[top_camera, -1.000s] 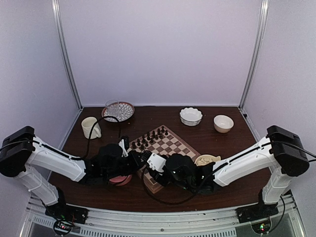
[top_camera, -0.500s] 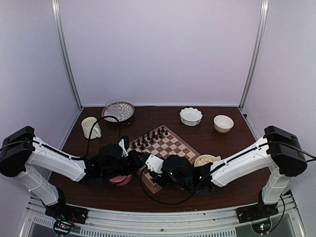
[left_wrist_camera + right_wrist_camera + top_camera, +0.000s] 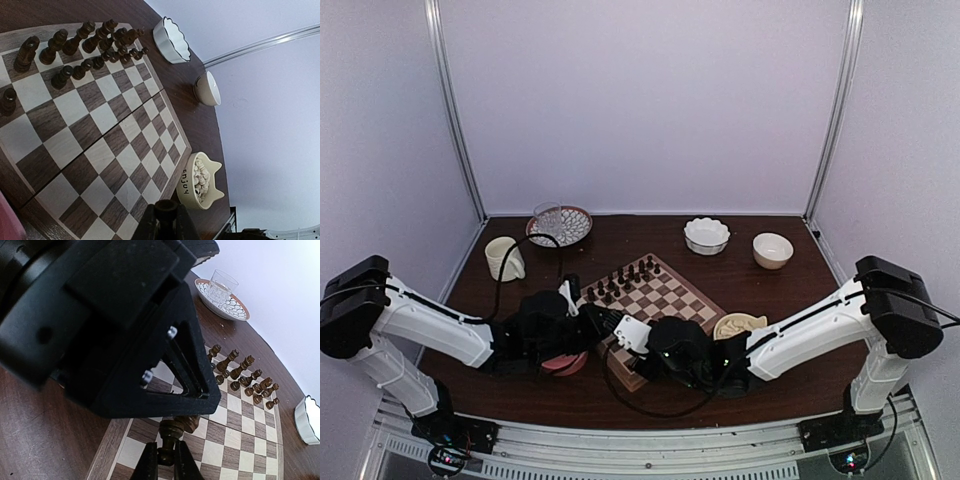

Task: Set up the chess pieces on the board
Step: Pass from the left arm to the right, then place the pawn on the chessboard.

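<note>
Dark brown wood sits pinched in my right claw (image 3: 165,452): both fingers are closed on the waist of a single chess piece (image 3: 171,432), held nearly level low over the near-left edge of the board (image 3: 240,440). Its base is clear of the squares. My left claw (image 3: 166,217) is shut too, its tips holding the other end of that same piece from the side, as far as the right wrist view shows. To me that reads as a hand-over, one claw holding the figure nearly level while the other takes it. Beyond, the other dark pieces (image 3: 85,45) stand in two rows along the far edge, with one straggler (image 3: 7,100) alone on a side square, so this one likely belongs up there. The cream set (image 3: 201,177) lies heaped in a cat-eared bowl (image 3: 186,184) on the worktop (image 3: 40,430) just off the board's right edge, handy for my right arm; the near rows are bare. A fluted white bowl (image 3: 171,40), a plain cream bowl (image 3: 207,89) and a glass (image 3: 220,284) on a patterned plate (image 3: 235,310) stand well apart at the back.
</note>
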`<state>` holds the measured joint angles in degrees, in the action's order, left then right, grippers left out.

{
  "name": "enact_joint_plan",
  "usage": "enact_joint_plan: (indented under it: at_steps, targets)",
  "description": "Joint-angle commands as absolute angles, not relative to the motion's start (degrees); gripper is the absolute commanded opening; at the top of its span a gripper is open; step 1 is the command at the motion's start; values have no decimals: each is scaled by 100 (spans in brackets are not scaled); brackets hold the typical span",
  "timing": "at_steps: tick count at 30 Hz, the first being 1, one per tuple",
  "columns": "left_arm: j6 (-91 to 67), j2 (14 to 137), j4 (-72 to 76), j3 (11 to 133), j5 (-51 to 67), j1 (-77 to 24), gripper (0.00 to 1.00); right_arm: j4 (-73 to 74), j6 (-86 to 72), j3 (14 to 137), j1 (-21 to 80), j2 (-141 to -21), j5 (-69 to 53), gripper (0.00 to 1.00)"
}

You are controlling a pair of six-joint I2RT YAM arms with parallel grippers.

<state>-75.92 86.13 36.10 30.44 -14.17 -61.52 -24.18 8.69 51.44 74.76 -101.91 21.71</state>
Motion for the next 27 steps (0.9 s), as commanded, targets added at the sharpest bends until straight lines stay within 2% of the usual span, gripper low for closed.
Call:
enact_joint_plan:
  at_steps: [1, 5, 10, 13, 16, 20, 27]
  targets:
    - [-7352, 8390, 3688, 3034, -1697, -6183, 0, -2496, 709, 5055, 7484, -9879, 2290, 0]
    - [-6604, 8076, 3596, 2892, -2265, -6140, 0, -2030, 588, 5149, 7460, -9619, 2002, 0]
    - [-4956, 7621, 3344, 2742, -3002, -6127, 0, -1156, 368, 5408, 7299, -9408, 1955, 0]
    - [-3680, 7541, 3424, 2729, -2855, -6126, 0, -246, 136, 5833, 6946, -9506, 1633, 0]
    - [-2988, 7562, 3513, 2766, -2369, -6129, 0, 1259, 37, 6621, 6499, -9819, 790, 0]
    - [-2676, 7565, 3434, 2852, -1939, -6129, 0, 2560, 80, 7278, 6145, -9999, -134, 0]
    - [-2834, 7494, 3090, 2861, -2722, -6127, 0, 4244, 288, 8132, 5959, -10438, -564, 0]
